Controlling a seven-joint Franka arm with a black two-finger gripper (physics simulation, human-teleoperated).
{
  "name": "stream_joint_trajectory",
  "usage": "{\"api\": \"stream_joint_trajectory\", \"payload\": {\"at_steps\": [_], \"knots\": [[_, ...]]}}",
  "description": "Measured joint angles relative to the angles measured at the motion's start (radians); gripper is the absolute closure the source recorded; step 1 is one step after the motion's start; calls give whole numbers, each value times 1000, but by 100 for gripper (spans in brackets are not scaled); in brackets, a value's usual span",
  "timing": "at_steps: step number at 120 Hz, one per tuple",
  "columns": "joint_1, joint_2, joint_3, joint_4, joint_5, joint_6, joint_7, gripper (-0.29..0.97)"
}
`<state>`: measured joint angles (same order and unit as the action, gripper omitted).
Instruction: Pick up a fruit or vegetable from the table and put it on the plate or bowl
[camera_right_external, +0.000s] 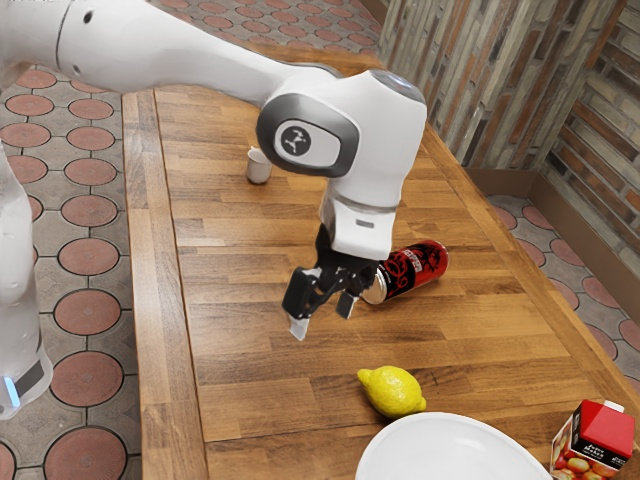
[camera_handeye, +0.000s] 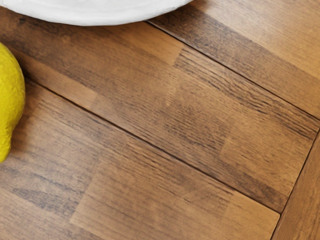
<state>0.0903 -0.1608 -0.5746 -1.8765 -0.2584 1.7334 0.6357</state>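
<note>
Claw (camera_right_external: 322, 308) is open fairly wide with nothing in it, hanging over the table (camera_right_external: 240, 300). The lemon (camera_right_external: 392, 390) sits on the wood at about 4 o'clock from it, just beside the plate (camera_right_external: 450, 445), which is cut off at the edge. The red can (camera_right_external: 412, 268) is partly hidden behind the fingers.

Wooden table (camera_right_external: 260, 230), red-tiled floor (camera_right_external: 80, 200), plank walls (camera_right_external: 500, 70)

Home-like dining spot: plank table (camera_right_external: 250, 230), terracotta floor tiles (camera_right_external: 88, 210), brick wall (camera_right_external: 600, 130), juice carton (camera_right_external: 595, 440).
</note>
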Motion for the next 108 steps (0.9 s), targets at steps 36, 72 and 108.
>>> {"api": "stream_joint_trajectory", "payload": {"at_steps": [36, 72, 108], "knots": [[-3, 105, -73, 13, 21, 123, -82, 0], [-41, 210, -65, 74, 140, 184, -132, 0], [30, 328, -45, 162, 250, 207, -162, 0]]}}
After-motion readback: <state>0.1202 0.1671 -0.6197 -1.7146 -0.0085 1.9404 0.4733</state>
